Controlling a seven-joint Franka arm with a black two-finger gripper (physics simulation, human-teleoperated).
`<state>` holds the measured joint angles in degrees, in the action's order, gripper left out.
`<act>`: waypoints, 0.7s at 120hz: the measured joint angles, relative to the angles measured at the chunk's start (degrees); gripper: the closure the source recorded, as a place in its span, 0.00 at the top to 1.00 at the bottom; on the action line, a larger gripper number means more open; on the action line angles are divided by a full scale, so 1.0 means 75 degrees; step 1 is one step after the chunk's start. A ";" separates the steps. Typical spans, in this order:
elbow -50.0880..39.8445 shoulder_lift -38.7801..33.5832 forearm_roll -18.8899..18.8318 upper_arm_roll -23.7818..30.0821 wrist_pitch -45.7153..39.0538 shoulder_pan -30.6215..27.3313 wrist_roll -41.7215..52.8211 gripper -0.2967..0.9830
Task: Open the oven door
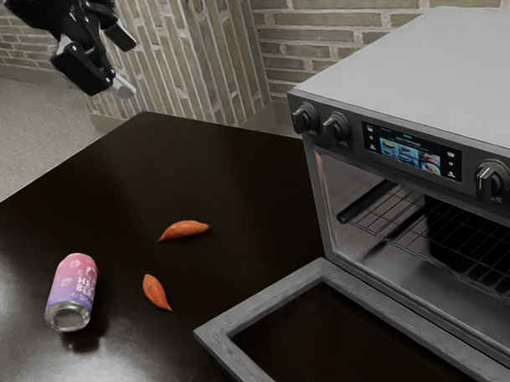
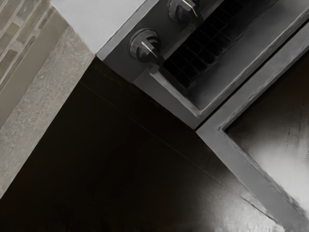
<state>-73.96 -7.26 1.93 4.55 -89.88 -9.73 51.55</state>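
In the exterior view, the black two-finger gripper (image 1: 116, 63) is raised at the upper left, its fingers parted with nothing held between them; exactly how wide they stand is hard to tell. The grey-framed, dark-paned oven door (image 1: 267, 301) is lowered open at the lower right, well apart from the gripper and below it. It extends outward from the foot of the boxy silver-grey oven (image 1: 410, 64), whose front has black round knobs (image 1: 337, 128) and a lit rectangular display (image 1: 413, 150); a dark wire rack (image 1: 381, 216) shows inside. On the glossy black table (image 1: 112, 188), a pink-and-purple cylindrical can (image 1: 74, 285) lies on its side near two orange, pointed, leaf-shaped pieces (image 1: 183, 229), which lie apart from each other.

In the wrist view, the door's frame meets the oven's lower front corner, angled away from the open cavity. Two knobs are seen above the rack, and the door is clear of the gripper.
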 joint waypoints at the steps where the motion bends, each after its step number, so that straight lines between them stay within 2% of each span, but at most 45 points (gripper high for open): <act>1: 0.0010 0.0089 -0.0009 -0.0018 0.0057 -0.0008 -0.0119 0.73; 22: -0.0291 0.1273 -0.0042 -0.0151 0.0803 -0.0106 -0.2243 0.75; 45: -0.0246 0.1483 -0.0094 -0.0144 0.1132 -0.0047 -0.3855 0.76; 84: -0.0232 0.1523 -0.0126 -0.0138 0.1291 0.0043 -0.5332 0.77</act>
<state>-75.70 4.16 0.98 3.52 -80.20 -9.41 11.56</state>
